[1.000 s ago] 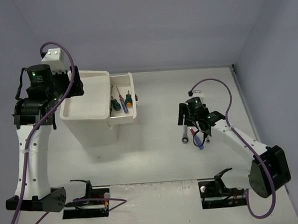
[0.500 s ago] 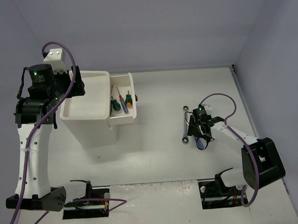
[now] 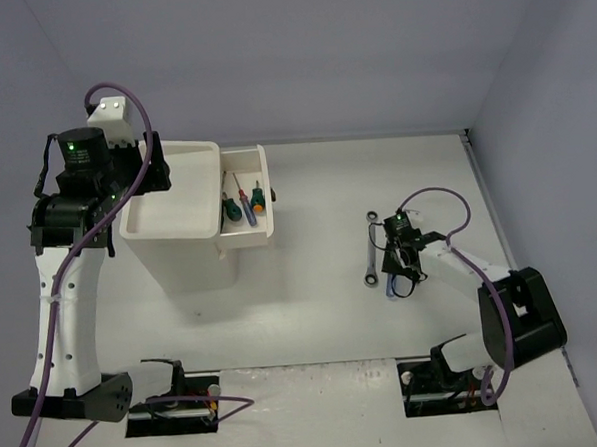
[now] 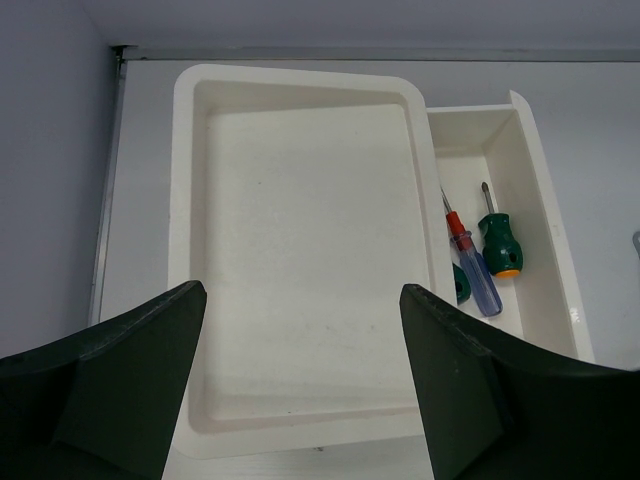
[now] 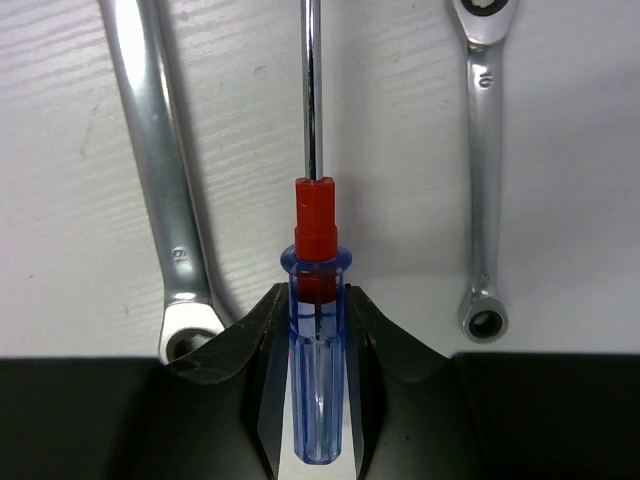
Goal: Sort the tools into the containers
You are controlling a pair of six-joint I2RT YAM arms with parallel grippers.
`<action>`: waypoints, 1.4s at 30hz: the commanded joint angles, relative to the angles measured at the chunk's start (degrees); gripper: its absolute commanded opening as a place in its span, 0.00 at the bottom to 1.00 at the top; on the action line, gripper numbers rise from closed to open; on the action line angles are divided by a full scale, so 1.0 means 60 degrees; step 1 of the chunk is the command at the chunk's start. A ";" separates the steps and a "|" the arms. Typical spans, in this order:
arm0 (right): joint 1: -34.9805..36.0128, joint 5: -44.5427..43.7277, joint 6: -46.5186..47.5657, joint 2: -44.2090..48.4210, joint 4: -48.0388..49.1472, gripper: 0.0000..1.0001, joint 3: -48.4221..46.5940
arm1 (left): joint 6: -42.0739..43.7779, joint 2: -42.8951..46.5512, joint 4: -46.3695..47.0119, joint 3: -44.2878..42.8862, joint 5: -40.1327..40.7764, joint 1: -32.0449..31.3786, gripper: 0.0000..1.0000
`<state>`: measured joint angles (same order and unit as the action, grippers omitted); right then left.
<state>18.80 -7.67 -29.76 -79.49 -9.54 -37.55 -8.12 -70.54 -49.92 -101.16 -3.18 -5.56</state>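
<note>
My right gripper (image 5: 316, 292) is down at the table, shut on the blue-handled screwdriver (image 5: 318, 400), whose red collar and steel shaft point away from me. A silver wrench (image 5: 160, 170) lies to its left and a second silver wrench (image 5: 484, 170) to its right. In the top view the right gripper (image 3: 396, 268) sits beside one wrench (image 3: 368, 248). My left gripper (image 4: 300, 295) is open and empty above the white box's tray top (image 4: 300, 150). The pulled-out drawer (image 4: 545, 220) holds a blue-handled screwdriver (image 4: 478, 275) and two green-handled ones (image 4: 498, 245).
The white box (image 3: 175, 250) stands at the left of the table with its drawer (image 3: 267, 200) open to the right. Grey walls close the back and right sides. Bare table lies between the box and the right gripper.
My right arm has folded lower and its gripper has come down onto the blue-handled screwdriver between the wrenches. The left arm has not moved.
</note>
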 commanded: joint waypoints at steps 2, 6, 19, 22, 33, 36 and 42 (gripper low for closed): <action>0.0445 -0.0440 -0.0094 0.1708 -0.0522 0.01 -0.1770 | -0.0046 0.0134 0.0424 -0.0395 0.0042 -0.0040 0.75; 0.1272 0.0023 -0.0476 0.1489 -0.0459 0.00 -0.4365 | -0.0005 0.0101 0.0425 -0.0374 0.0101 -0.0040 0.75; 0.4182 0.2070 -0.1661 -0.3815 0.0580 0.12 -1.1609 | 0.0108 0.0039 0.0395 -0.0248 0.0107 -0.0040 0.75; 0.4527 0.1920 -0.1676 -0.4616 0.0594 0.26 -1.2253 | 0.0169 0.0052 0.0347 -0.0161 0.0317 -0.0040 0.75; 0.4093 0.1367 -0.0190 -0.4125 0.0565 0.62 -1.2634 | 0.0628 -0.1107 -0.0498 -0.0750 0.1332 0.0300 0.75; 0.3553 0.1355 0.0273 -0.3489 0.0564 0.60 -1.1576 | 0.0757 -0.1673 -0.0619 -0.0985 0.1306 0.0635 0.75; 0.2321 0.1405 0.0573 -0.2405 0.0565 0.56 -0.9519 | 0.0862 -0.2390 -0.0739 -0.1283 0.1461 0.1629 0.72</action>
<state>36.53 2.18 -29.57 -99.08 -8.64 -99.92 -4.32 -84.28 -54.55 -105.30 3.62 0.41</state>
